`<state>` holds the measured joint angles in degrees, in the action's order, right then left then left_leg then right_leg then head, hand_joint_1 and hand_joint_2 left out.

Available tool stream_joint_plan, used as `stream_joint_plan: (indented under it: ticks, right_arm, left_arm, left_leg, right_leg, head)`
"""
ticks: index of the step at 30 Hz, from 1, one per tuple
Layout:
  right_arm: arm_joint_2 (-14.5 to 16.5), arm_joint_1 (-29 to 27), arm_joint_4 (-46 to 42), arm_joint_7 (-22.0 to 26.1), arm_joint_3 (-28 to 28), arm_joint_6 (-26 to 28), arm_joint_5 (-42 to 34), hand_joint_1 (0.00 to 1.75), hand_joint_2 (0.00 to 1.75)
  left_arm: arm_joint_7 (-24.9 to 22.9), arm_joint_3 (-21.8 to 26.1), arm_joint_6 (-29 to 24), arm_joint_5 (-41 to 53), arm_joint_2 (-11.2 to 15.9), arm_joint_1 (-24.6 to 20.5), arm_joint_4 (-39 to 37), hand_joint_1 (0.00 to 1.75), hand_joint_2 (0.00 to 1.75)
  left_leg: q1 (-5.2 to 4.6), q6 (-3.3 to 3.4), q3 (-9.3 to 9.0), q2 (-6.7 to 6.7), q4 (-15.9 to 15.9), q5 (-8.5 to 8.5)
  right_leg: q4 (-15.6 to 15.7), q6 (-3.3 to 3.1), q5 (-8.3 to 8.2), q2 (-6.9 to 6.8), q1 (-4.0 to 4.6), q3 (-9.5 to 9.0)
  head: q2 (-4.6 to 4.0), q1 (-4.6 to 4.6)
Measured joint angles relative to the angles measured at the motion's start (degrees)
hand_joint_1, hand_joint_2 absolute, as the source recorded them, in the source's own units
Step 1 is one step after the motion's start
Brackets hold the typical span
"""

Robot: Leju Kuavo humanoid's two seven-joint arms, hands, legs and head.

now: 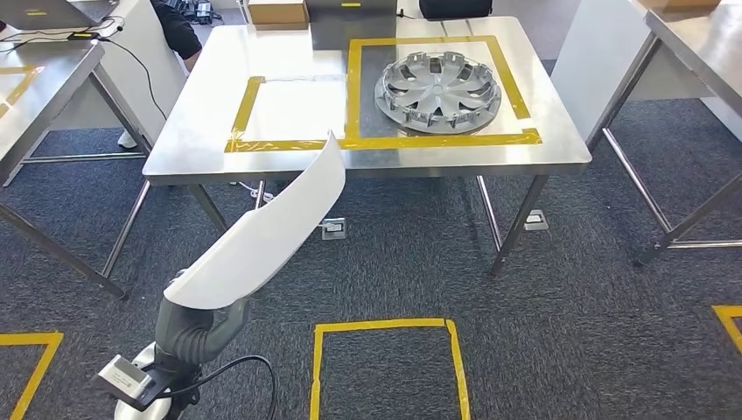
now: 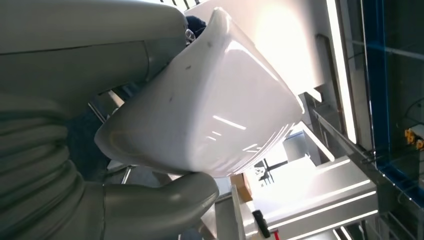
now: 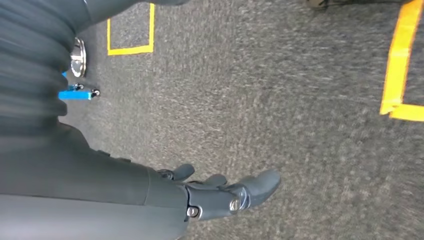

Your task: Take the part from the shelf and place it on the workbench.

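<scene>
- Grey carpet lies under us, and a shiny bench [image 1: 201, 140] stands just ahead with yellow tape boxes on top.
- We hold the white part [image 1: 262, 232] in our left hand [image 1: 197, 328]. It is off the shelf and up in the air, between us and the bench.
- Our thumb [image 2: 160, 207] and the rest of the hand pinch one end of the part, so the long curved end sticks out toward the bench.
- We think the small tape box [image 1: 289, 109] is its spot, because a wheel cover [image 1: 437, 90] already sits in the big box beside it.
- Our right hand [image 3: 225, 192] hangs down by the floor, fingers spread and holding nothing. One hand seems enough for this part.
- We think we must step closer before we can set it down.
</scene>
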<state>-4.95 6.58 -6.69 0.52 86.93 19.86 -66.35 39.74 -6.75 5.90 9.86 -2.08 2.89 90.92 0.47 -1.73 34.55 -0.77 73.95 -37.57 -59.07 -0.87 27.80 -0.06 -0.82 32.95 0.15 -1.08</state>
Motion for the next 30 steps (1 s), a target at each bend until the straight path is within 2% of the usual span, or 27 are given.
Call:
stream_joint_plan:
  ticks: [1,2,3,4,6,7,8,10,11,12,13,14,15,16,17,18,19,21,22,23,25,26,27,28,30]
  right_arm:
    - [0.0,0.0,0.0,0.0,0.0,0.0,-0.1,0.0,1.75]
    - [0.0,-0.1,0.0,0.0,0.0,0.3,-0.2,0.0,1.75]
    - [0.0,-0.1,0.0,0.1,0.0,0.5,-0.3,0.0,1.75]
    - [0.0,-0.1,0.0,0.3,0.0,0.8,-0.3,0.0,1.75]
    - [0.2,-0.1,0.0,0.5,0.0,1.1,-0.2,0.0,1.75]
    - [0.3,-0.1,0.0,0.6,0.0,1.0,-0.2,0.0,1.75]
    - [0.3,-0.1,0.0,0.7,0.0,1.0,-0.1,0.0,1.75]
    - [0.2,0.0,0.0,0.8,0.0,0.9,-0.1,0.0,1.75]
    - [0.3,0.1,0.0,0.9,0.0,0.9,-0.1,0.0,1.75]
    - [0.3,0.3,0.0,1.0,0.0,0.8,-0.1,0.0,1.75]
    - [0.3,0.4,0.0,1.0,0.0,0.7,-0.1,0.0,1.75]
    - [0.3,0.5,0.0,1.0,0.0,0.6,-0.2,0.0,1.75]
    - [0.3,0.4,0.0,1.0,0.0,0.6,-0.3,0.0,1.75]
    - [0.2,0.3,0.0,1.0,0.0,0.5,-0.3,0.0,1.75]
    - [0.2,0.3,0.0,1.1,0.0,0.4,-0.2,0.0,1.75]
    - [0.2,0.2,0.0,1.2,0.0,0.3,0.0,0.0,1.75]
    - [0.2,0.1,0.0,1.4,0.0,0.2,0.4,0.0,1.75]
    - [0.2,-0.1,0.0,1.8,0.0,0.1,0.8,0.0,1.75]
    - [0.2,-0.2,0.0,1.8,0.0,0.0,0.7,0.0,1.75]
    - [0.1,-0.2,0.0,1.8,0.0,0.1,0.6,0.0,1.75]
    - [0.1,0.1,0.0,1.6,-0.1,0.3,0.4,0.0,1.75]
    - [0.1,0.1,0.0,1.5,-0.1,0.3,0.3,0.0,1.75]
    - [0.1,0.2,0.0,1.3,-0.1,0.4,0.2,0.0,1.75]
    - [0.1,0.2,0.0,1.1,-0.1,0.5,0.1,0.0,1.75]
    - [0.1,0.2,0.0,0.7,-0.1,0.6,0.1,0.0,1.75]
  left_arm:
    - [0.0,0.0,-0.4,0.1,0.0,0.1,0.1,1.75,1.75]
    - [-0.1,0.0,-0.7,0.2,0.0,0.2,0.1,1.75,1.75]
    - [-0.2,0.1,-1.0,0.4,-0.1,0.2,0.2,1.75,1.75]
    - [-0.3,0.1,-1.3,0.5,-0.1,0.2,0.3,1.75,1.75]
    - [-0.5,0.5,-1.8,0.9,-0.1,0.6,0.5,1.75,1.75]
    - [-0.6,0.7,-2.1,1.0,-0.2,0.9,0.6,1.75,1.75]
    - [-0.6,0.9,-2.5,1.2,-0.3,1.1,0.8,1.75,1.75]
    - [-0.6,1.2,-3.0,1.6,-0.6,1.1,1.6,1.75,1.75]
    - [-0.6,1.3,-3.3,1.7,-0.8,1.0,2.0,1.75,1.75]
    - [-0.5,1.3,-3.5,1.8,-1.0,0.9,2.2,1.75,1.75]
    - [-0.5,1.4,-3.6,1.9,-1.2,1.0,2.3,1.75,1.75]
    - [-0.5,1.4,-3.7,1.9,-1.3,1.0,2.4,1.75,1.75]
    - [-0.5,1.4,-3.8,2.0,-1.4,1.0,2.4,1.75,1.75]
    - [-0.5,1.5,-4.0,2.0,-1.5,1.0,2.3,1.75,1.75]
    - [-0.5,1.6,-4.2,2.0,-1.6,1.0,2.3,1.75,1.75]
    - [-0.5,1.7,-4.3,2.0,-1.7,0.9,2.3,1.75,1.75]
    - [-0.5,1.8,-4.4,2.0,-1.8,0.8,2.2,1.75,1.75]
    - [-0.5,1.9,-4.5,2.0,-2.0,0.3,2.0,1.75,1.75]
    - [-0.5,1.9,-4.5,2.0,-2.1,0.1,1.9,1.75,1.75]
    - [-0.5,2.0,-4.5,2.1,-2.2,0.0,1.8,1.75,1.75]
    - [-0.5,2.1,-4.5,2.1,-2.2,-0.2,1.8,1.75,1.75]
    - [-0.5,2.1,-4.5,2.1,-2.2,-0.3,1.7,1.75,1.75]
    - [-0.5,2.2,-4.5,2.1,-2.2,-0.4,1.7,1.75,1.75]
    - [-0.5,2.2,-4.6,2.1,-2.2,-0.5,1.7,1.75,1.75]
    - [-0.5,2.3,-4.7,2.1,-2.2,-0.7,1.5,1.75,1.75]
  left_leg:
    - [-0.01,0.09,1.92,0.01,0.8,-2.05]
    - [-0.03,0.3,3.15,0.02,0.2,-3.13]
    - [-0.08,0.59,3.82,0.03,-1.7,-2.46]
    - [-0.19,1.01,4.12,0.08,-4.7,0.48]
    - [-0.65,1.86,4.6,0.22,-10.6,9.05]
    - [-0.86,2.19,4.58,0.28,-12.3,12.17]
    - [-0.96,2.45,4.46,0.27,-13.1,13.47]
    - [-0.74,3.06,3.06,0.15,-13.5,13.06]
    - [-0.57,3.43,2.23,0.13,-13.9,12.67]
    - [-0.46,3.74,1.33,0.13,-14.2,12.24]
    - [-0.4,3.99,0.52,0.13,-14.4,11.7]
    - [-0.39,4.16,-0.15,0.1,-14.5,11.11]
    - [-0.39,4.24,-0.77,-0.01,-14.6,10.49]
    - [-0.38,4.24,-1.48,-0.18,-14.6,9.82]
    - [-0.36,4.12,-2.32,-0.52,-14.6,9.11]
    - [-0.34,3.98,-3.26,-0.84,-14.6,8.39]
    - [-0.32,3.83,-4.23,-1.15,-14.6,7.63]
    - [-0.37,3.54,-5.67,-1.59,-14.5,6.22]
    - [-0.44,3.28,-6.06,-1.83,-14.6,5.59]
    - [-0.51,2.93,-6.41,-2.02,-14.5,5.25]
    - [-0.61,2.2,-6.89,-2.12,-14.3,5.08]
    - [-0.6,1.92,-6.8,-1.75,-13.3,5.2]
    - [-0.58,1.66,-5.95,-1.25,-11.5,5.01]
    - [-0.53,1.4,-4.37,-0.73,-8.7,4.31]
    - [-0.36,0.96,0.1,-0.12,-2.3,1.5]
  right_leg:
    - [0.1,-0.03,0.78,0.08,0.02,-0.95]
    - [0.1,-0.03,1.62,0.15,0.04,-2.02]
    - [0.1,0.02,2.52,0.21,0.06,-3.2]
    - [0.2,0.11,3.47,0.24,0.09,-4.22]
    - [0.0,0.58,5.28,0.36,0.27,-5.99]
    - [0.1,0.91,6.13,0.45,0.35,-6.59]
    - [0.0,1.31,6.59,0.54,0.46,-7.31]
    - [-1.0,2.13,6.19,0.62,0.54,-7.59]
    - [-3.2,2.52,5.34,0.58,0.54,-6.72]
    - [-6.1,2.81,4.84,0.53,0.5,-4.94]
    - [-9.5,3.01,5.12,0.47,0.43,-2.52]
    - [-12.6,3.15,6.36,0.43,0.4,0.09]
    - [-14.7,3.28,8.28,0.42,0.37,2.49]
    - [-15.6,3.38,10.08,0.42,0.35,4.43]
    - [-15.1,3.46,10.93,0.42,0.34,5.66]
    - [-13.3,3.54,10.26,0.46,0.33,6.2]
    - [-10.3,3.49,7.81,0.59,0.31,6.15]
    - [-3.7,2.99,0.55,0.78,0.4,5.58]
    - [-1.8,2.57,-2.03,0.82,0.51,5.34]
    - [-0.8,2.11,-3.26,0.77,0.57,5.22]
    - [-0.5,1.28,-3.0,0.7,0.54,4.38]
    - [-0.3,0.86,-2.79,0.68,0.43,3.75]
    - [-0.1,0.49,-2.5,0.65,0.4,3.05]
    - [0.1,0.21,-2.14,0.65,0.35,2.44]
    - [0.1,-0.08,-1.28,0.62,0.36,1.53]
  head:
    - [0.0,-0.15]
    - [0.0,-0.3]
    - [0.0,-0.48]
    - [0.0,-0.67]
    - [0.0,-0.92]
    - [0.0,-0.97]
    - [0.0,-0.95]
    - [0.0,-0.94]
    - [0.0,-0.86]
    - [0.0,-0.77]
    - [0.0,-0.63]
    - [0.0,-0.5]
    - [0.0,-0.39]
    - [0.0,-0.28]
    - [0.0,-0.17]
    - [0.0,-0.06]
    - [0.0,0.03]
    - [0.0,0.3]
    - [0.0,0.43]
    - [0.0,0.54]
    - [0.0,0.55]
    - [0.0,0.46]
    - [0.0,0.3]
    - [0.0,0.13]
    - [0.0,-0.19]
